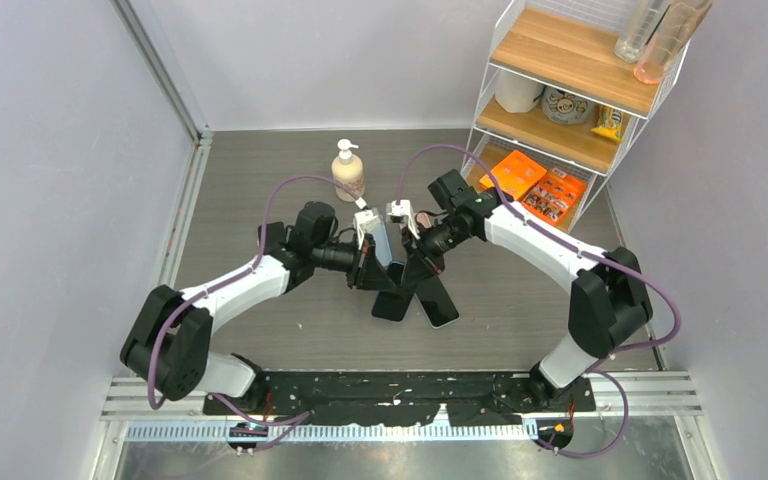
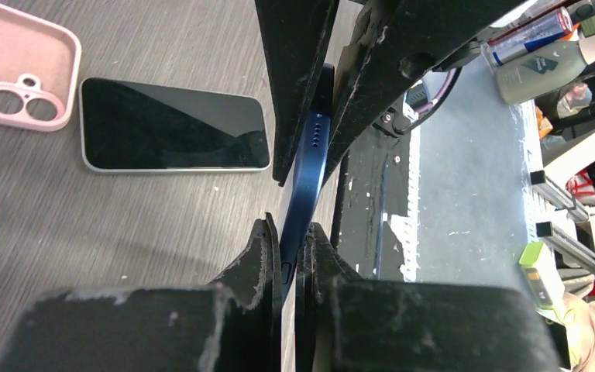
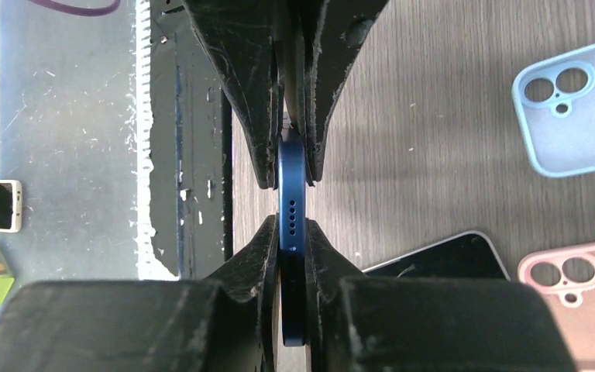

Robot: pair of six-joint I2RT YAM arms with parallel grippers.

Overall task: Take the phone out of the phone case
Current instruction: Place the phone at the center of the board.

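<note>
Above the bench point(image 1: 260, 200), my left gripper point(image 2: 290, 229) and right gripper point(image 3: 288, 225) face each other. Each pinches the flat faces of the blue phone point(image 3: 290, 167), which is held edge-on in the air between them, clear of the bench. Its edge with the small holes runs straight from one gripper to the other, so neither is nearer. From this edge I can tell that no case wraps it.

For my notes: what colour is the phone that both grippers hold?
The phone is dark blue, clearest in the right wrist view.
</note>
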